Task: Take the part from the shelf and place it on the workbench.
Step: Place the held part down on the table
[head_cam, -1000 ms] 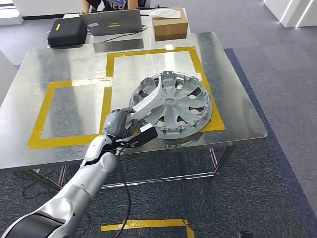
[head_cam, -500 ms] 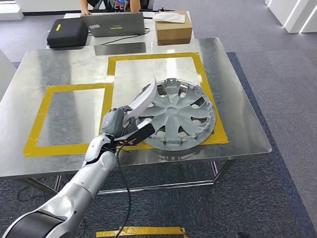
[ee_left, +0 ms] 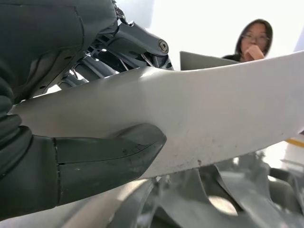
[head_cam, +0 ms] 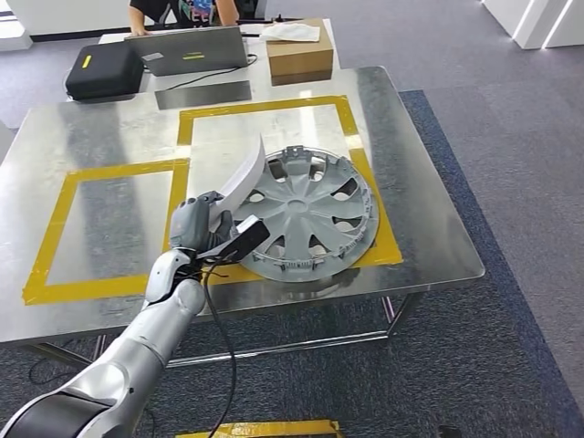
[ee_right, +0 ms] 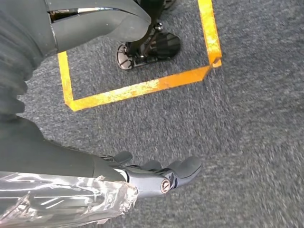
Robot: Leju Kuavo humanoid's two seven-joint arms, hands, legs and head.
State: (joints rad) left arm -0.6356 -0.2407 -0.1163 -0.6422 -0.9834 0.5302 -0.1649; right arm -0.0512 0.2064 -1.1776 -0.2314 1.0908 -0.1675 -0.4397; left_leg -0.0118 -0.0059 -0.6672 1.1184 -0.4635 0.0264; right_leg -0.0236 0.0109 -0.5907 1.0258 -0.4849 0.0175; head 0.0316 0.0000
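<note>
While left hand (head_cam: 200, 224) clamps curved white part (head_cam: 245, 178) above hubcap (head_cam: 310, 214), right hand (ee_right: 157, 173) hangs apparently empty, fingers extended

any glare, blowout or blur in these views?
Head view: sharp; ceiling light glares off the shiny metal workbench beside the grey plastic wheel cover. Left wrist view: background blown out white, the curved white part soft at close range. Right wrist view: grey carpet smeared toward the edge.

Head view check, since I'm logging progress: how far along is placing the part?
Done: a hubcap already lies in the taped square on the workbench. In hand: the left hand grips the curved white part above it. Left: setting it down, letting go.
</note>
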